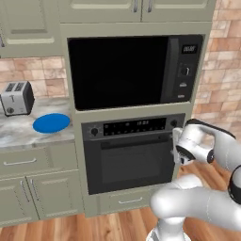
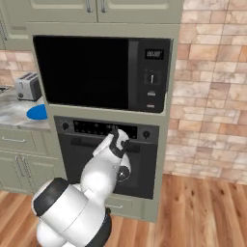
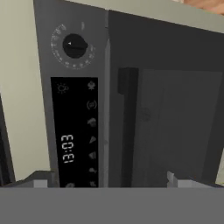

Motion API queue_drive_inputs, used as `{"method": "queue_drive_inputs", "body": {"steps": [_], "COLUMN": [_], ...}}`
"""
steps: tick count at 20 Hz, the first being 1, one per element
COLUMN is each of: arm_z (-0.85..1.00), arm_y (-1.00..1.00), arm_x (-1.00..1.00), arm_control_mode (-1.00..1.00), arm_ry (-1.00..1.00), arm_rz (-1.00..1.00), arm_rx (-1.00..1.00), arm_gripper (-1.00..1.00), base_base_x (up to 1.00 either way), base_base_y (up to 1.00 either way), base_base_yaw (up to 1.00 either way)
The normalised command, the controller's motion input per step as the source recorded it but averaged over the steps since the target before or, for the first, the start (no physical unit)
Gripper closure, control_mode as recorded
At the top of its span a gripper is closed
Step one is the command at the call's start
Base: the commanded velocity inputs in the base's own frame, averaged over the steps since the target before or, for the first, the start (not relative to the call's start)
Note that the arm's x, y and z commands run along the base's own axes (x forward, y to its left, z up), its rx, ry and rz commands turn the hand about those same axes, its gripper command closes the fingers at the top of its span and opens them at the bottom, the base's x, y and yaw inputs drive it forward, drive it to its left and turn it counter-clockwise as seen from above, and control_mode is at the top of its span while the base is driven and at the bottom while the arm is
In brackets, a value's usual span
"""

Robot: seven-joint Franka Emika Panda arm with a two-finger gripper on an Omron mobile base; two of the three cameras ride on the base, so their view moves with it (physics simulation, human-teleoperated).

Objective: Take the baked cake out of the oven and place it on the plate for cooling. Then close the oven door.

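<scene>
Hovering gripper: white two-finger gripper (image 1: pixel 176 147) right up at the closed oven, jaws spread wide, nothing held, probably lining up on the handle.
Door: dark drop-down oven door with glass window (image 1: pixel 133 165) shut; long black bar handle (image 1: pixel 136 141) across its top.
Cake: presumably inside, can't tell through the glass.
Oven: black built-in oven (image 1: pixel 134 155), round knobs, display reading 13:03 (image 3: pixel 67 148).
Plate: flat round bright blue plate (image 1: pixel 52 123) waiting on the marble counter, near the silver toaster (image 1: pixel 17 98).
Microwave: big glossy black microwave (image 1: pixel 134 70) above, display unreadable.
</scene>
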Motion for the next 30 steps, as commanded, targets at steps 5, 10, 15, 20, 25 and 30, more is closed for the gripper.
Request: {"method": "queue_drive_inputs", "body": {"steps": [5, 10, 15, 20, 25, 30], "arm_z": [-0.37, -0.37, -0.28, -0.03, 0.0, 0.0], "arm_y": [0.14, 0.0, 0.0, -0.07, -0.04, 0.0], "arm_x": [0.3, 0.37, 0.43, 0.63, 0.6, 0.63], "arm_control_mode": [-1.0, -1.0, -1.0, -1.0, -1.0, -1.0], "arm_ry": [-0.04, -0.06, -0.06, -0.01, 0.0, 0.0], "arm_rz": [0.0, 0.0, 0.0, 0.03, 0.05, 0.04], "arm_rx": [0.01, 0.04, 0.09, 0.14, 0.13, 0.07], "arm_gripper": [-1.0, -1.0, -1.0, -1.0, -1.0, -1.0], "base_base_x": [0.0, 0.0, 0.0, 0.0, 0.0, 0.0], "base_base_y": [0.0, 0.0, 0.0, 0.0, 0.0, 0.0], "base_base_yaw": [0.0, 0.0, 0.0, 0.0, 0.0, 0.0]}}
